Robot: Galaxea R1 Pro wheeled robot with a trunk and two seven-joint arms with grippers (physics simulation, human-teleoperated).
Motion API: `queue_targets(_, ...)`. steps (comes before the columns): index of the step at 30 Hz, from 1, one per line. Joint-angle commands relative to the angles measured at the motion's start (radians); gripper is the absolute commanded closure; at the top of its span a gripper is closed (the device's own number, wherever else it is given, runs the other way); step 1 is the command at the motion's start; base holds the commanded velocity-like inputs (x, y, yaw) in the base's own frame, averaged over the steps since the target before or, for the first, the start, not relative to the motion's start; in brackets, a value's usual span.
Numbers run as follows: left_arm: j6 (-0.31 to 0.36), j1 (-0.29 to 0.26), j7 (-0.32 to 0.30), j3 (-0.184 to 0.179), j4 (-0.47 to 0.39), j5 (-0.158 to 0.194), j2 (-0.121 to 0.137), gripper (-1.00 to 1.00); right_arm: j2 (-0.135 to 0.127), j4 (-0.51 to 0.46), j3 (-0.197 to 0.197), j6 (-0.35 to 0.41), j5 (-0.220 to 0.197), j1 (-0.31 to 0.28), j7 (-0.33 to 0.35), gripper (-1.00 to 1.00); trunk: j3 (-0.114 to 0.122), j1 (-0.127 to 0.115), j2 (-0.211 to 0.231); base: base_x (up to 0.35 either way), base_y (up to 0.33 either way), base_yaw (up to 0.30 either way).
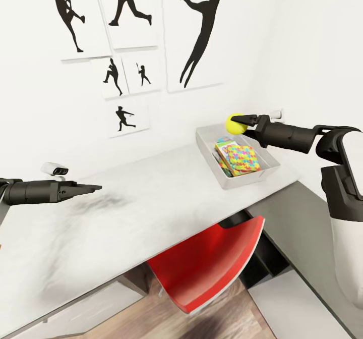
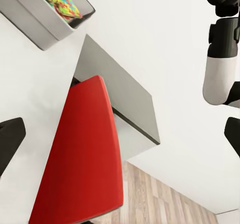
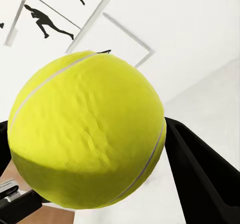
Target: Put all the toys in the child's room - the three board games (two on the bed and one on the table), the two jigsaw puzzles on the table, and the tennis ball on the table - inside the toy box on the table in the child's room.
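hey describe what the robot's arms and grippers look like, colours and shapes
Both arms end in dark grey, near-black cylindrical forearms tapering to slim pointed grippers: left gripper, right gripper. The right arm has a white rounded upper shell with black jointed segments. No cables or markings are visible.

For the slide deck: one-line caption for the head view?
Right gripper holds the tennis ball above the toy box, jigsaw puzzle already inside.

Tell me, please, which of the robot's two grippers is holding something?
The right gripper: it grips the yellow-green tennis ball above the grey toy box, while the left gripper is empty.
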Motion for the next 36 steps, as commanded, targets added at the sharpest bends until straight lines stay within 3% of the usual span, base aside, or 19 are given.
queue_targets(1,0.011,-0.001,-0.004,-0.001,0.000,0.000,0.001,-1.00,-0.001,-0.001,0.001,-0.001,-0.012,-0.001,-0.012,1.00,-0.002,0.001,-0.002,0.016,-0.013,0.000)
queue_targets(18,0.011,0.000,-0.004,0.000,-0.001,0.001,0.000,-1.00,-0.001,-0.002,0.000,-0.002,-0.011,-0.001,-0.013,1.00,-0.001,0.001,-0.002,0.042,-0.081,0.000)
queue_targets(36,0.011,-0.001,-0.004,0.000,-0.009,0.002,0.001,-1.00,0.000,-0.006,0.000,0.001,-0.011,-0.001,-0.014,1.00,0.026,0.001,-0.002,0.048,-0.010,0.000)
